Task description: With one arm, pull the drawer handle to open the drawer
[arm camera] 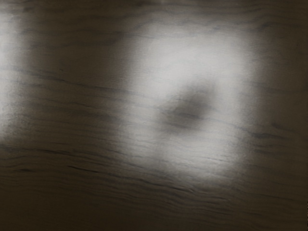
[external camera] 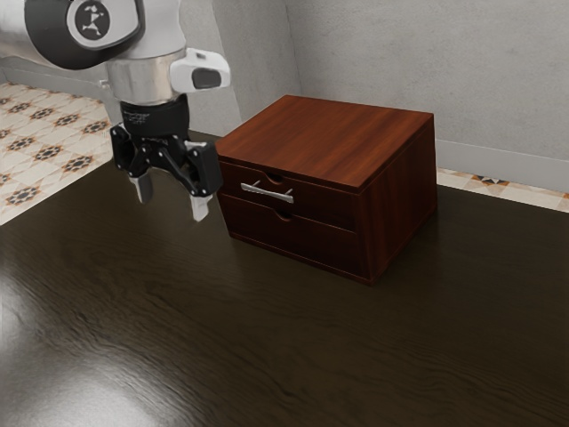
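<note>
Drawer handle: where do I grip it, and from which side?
Grip the middle of the handle, between its two posts. It is a horizontal bar standing off the upper drawer front, so come at that front from the exterior view's left, one finger above and one below. The gripper is open but points down at the table, so it probably must tilt first.

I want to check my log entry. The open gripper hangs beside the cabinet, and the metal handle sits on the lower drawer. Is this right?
Not quite. The handle sits on the upper drawer, as the exterior view shows. The open gripper does hang beside the cabinet.
</note>
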You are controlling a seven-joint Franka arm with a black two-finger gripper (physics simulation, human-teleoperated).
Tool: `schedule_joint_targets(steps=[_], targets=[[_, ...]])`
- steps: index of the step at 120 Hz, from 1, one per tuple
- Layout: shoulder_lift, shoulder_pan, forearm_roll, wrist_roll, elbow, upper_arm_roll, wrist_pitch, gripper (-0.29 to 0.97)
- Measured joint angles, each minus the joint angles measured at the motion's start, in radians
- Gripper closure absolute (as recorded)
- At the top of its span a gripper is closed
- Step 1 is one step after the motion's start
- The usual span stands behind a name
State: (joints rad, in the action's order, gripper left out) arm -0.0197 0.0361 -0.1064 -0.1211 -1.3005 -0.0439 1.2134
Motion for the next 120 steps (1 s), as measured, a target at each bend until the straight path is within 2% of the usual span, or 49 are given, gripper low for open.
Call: schedule_joint_targets(steps=[29, 41, 53, 66, 88, 106, 120], targets=[[-0.004, 0.007, 0.010, 0.035, 0.006, 0.003, 0.090, 0.00], [0.034, 0.003, 0.037, -0.029, 0.207, 0.016, 0.075, 0.00], [-0.010, -0.020, 0.047, -0.200, 0.265, 0.049, 0.091, 0.00], [-0.034, 0.009, 0.052, -0.371, 0.180, 0.056, 0.193, 0.00], [-0.072, 0.092, 0.072, -0.599, 0.126, 0.058, 0.334, 0.00], [-0.023, 0.135, 0.121, -0.740, -0.172, 0.061, 0.565, 0.00], [-0.007, 0.160, 0.156, -0.827, -0.268, 0.059, 0.712, 0.00]])
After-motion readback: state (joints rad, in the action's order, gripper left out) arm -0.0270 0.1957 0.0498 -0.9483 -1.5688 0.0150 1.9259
